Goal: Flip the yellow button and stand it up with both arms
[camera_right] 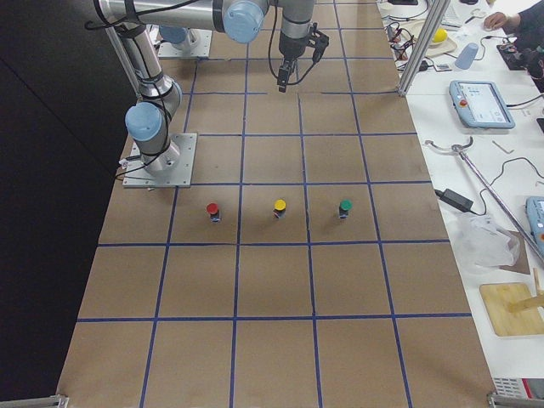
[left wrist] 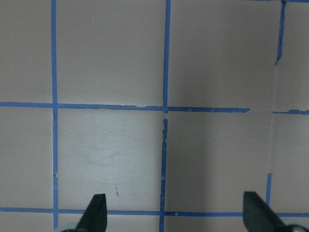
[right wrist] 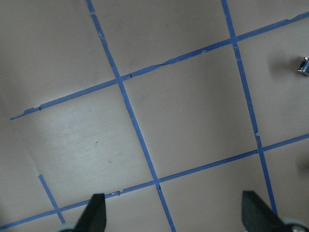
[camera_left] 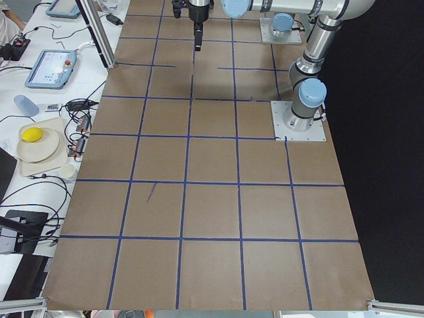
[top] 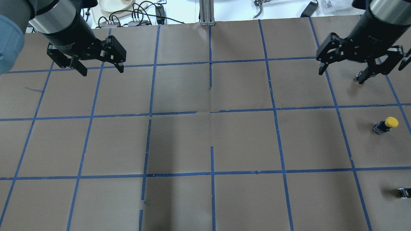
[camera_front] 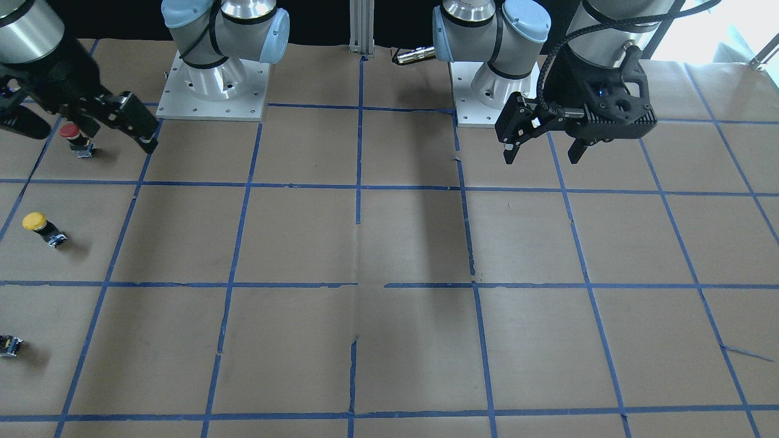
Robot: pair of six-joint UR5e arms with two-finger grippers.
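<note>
The yellow button stands cap up on its base well in from the table's edge on my right side. It also shows in the overhead view and in the exterior right view. My right gripper hangs high above that side of the table, open and empty, clear of the button; the front view shows it too. Its wrist view shows two spread fingertips over bare paper. My left gripper is open and empty, high over the far side of the table, as the front view confirms.
A red-capped button and a green-capped one stand in a row with the yellow one, red nearest the robot. A small dark part shows at the frame edge. Brown paper with blue tape lines covers the table. The arm bases stand at the robot side.
</note>
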